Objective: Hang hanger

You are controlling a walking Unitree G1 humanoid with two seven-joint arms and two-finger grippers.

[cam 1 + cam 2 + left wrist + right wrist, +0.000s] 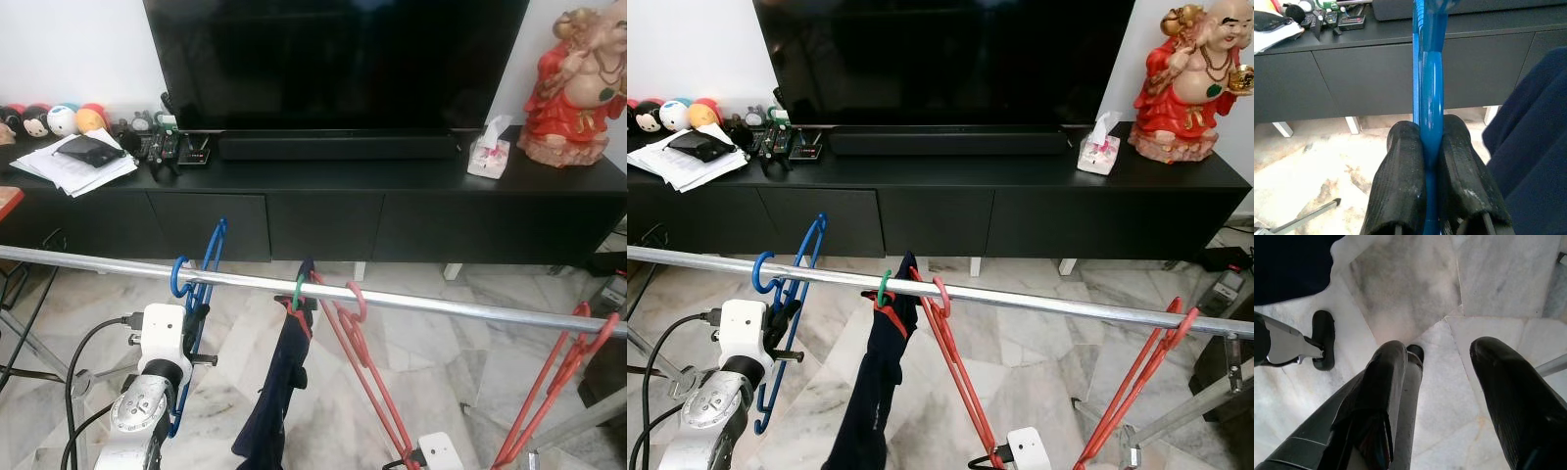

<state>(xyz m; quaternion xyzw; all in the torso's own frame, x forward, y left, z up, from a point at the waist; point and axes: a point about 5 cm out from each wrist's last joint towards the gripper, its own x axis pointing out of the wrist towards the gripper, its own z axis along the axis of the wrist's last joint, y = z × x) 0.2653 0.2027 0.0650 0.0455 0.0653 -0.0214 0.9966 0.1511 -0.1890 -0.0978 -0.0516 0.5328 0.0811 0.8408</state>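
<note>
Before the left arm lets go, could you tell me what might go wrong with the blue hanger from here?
1. The left gripper is shut on the blue hanger, whose hook looks barely over the rail; released early, it could drop.
2. The hanger stands skewed to the rail, so it may swing when freed.
3. The navy garment hangs close by and might snag.

- Your left arm (147,392) — silver, with a white block-shaped wrist housing, a round machined joint with screws and black cables looping off it.
- Your left gripper (1430,191): two ribbed black fingers.
- Your right gripper (1449,396) — glossy black fingers, white housing behind.
</note>
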